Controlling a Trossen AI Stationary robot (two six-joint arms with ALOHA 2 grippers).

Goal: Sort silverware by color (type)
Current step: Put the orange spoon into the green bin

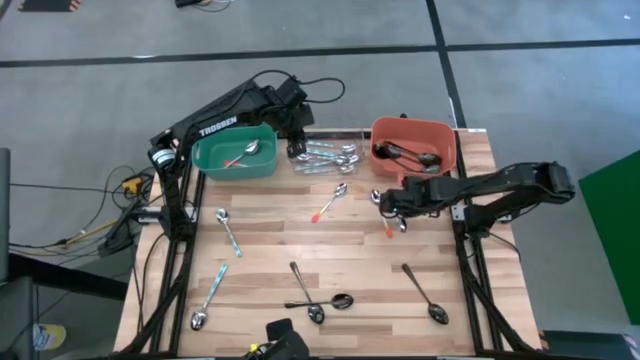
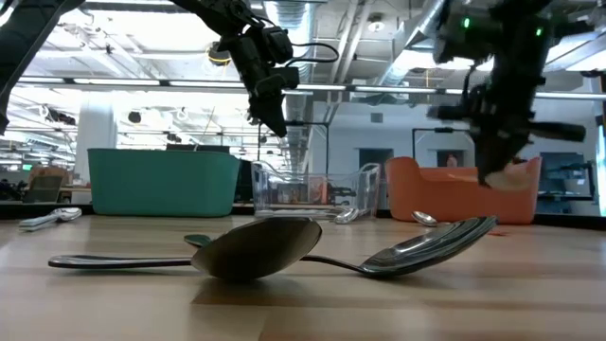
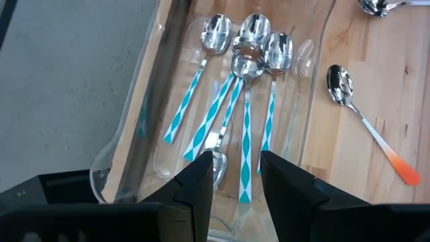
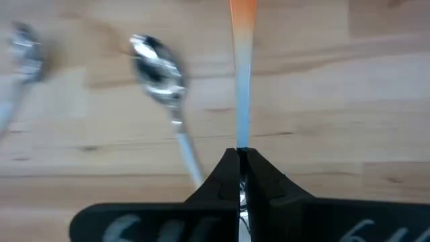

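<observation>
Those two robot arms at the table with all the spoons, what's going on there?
They are sorting spoons by handle colour. The right gripper is shut on an orange-handled spoon just above the table, near the orange bin. The left gripper hovers open over the clear bin, which holds teal-striped spoons. The teal bin holds one spoon, and several more lie loose on the table.

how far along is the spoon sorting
Partly done. Several teal-handled spoons lie in the clear bin, dark ones in the orange bin, one spoon in the teal bin. The right gripper is shut on an orange-tipped spoon. About seven spoons remain on the table.
</observation>
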